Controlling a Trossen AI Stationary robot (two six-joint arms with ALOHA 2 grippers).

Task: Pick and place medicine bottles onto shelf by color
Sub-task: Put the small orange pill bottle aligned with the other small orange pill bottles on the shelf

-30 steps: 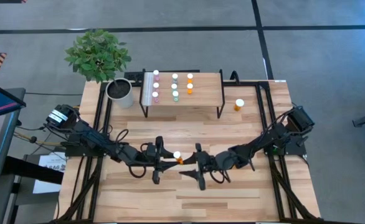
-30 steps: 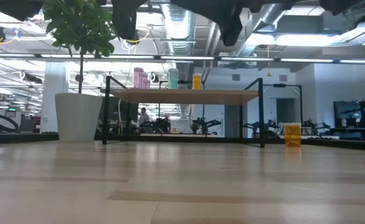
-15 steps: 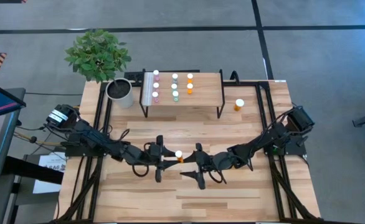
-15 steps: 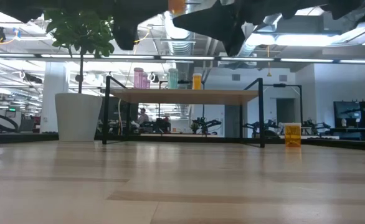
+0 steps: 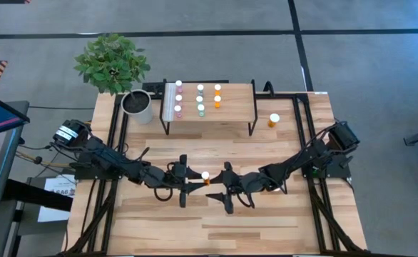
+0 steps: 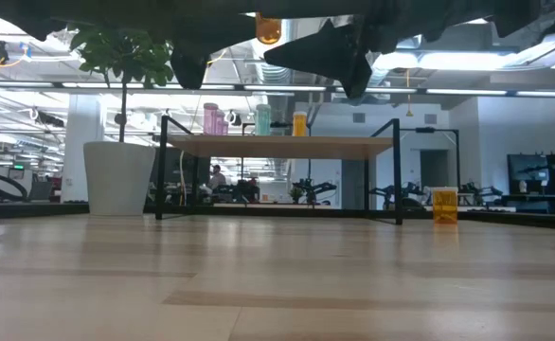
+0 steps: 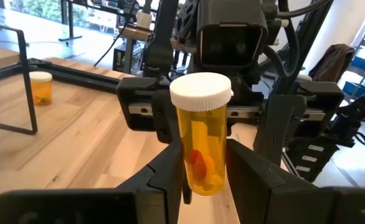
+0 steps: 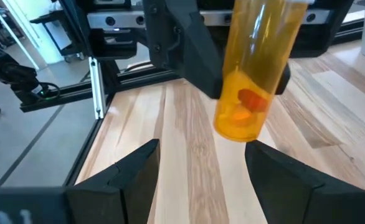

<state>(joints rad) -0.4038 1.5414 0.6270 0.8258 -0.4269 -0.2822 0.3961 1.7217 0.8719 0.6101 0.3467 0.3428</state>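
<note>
Leafy green plant (image 5: 111,63) in a grey-white pot (image 5: 138,106) at the wooden table's (image 5: 280,221) far-left corner.

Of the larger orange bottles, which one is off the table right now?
The orange bottle clamped upright in the left gripper, mid-table facing the open right gripper. The other orange bottle stands on the tabletop right of the shelf.

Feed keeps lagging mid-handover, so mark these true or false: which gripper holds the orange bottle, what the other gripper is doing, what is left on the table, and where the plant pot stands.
1. The left gripper holds the large orange bottle. True.
2. The right gripper is clamped on that bottle. False: its fingers stand open, apart from it.
3. Another orange bottle stands on the table right of the shelf. True.
4. The plant pot stands on the shelf. False: it stands on the table beside it.
</note>
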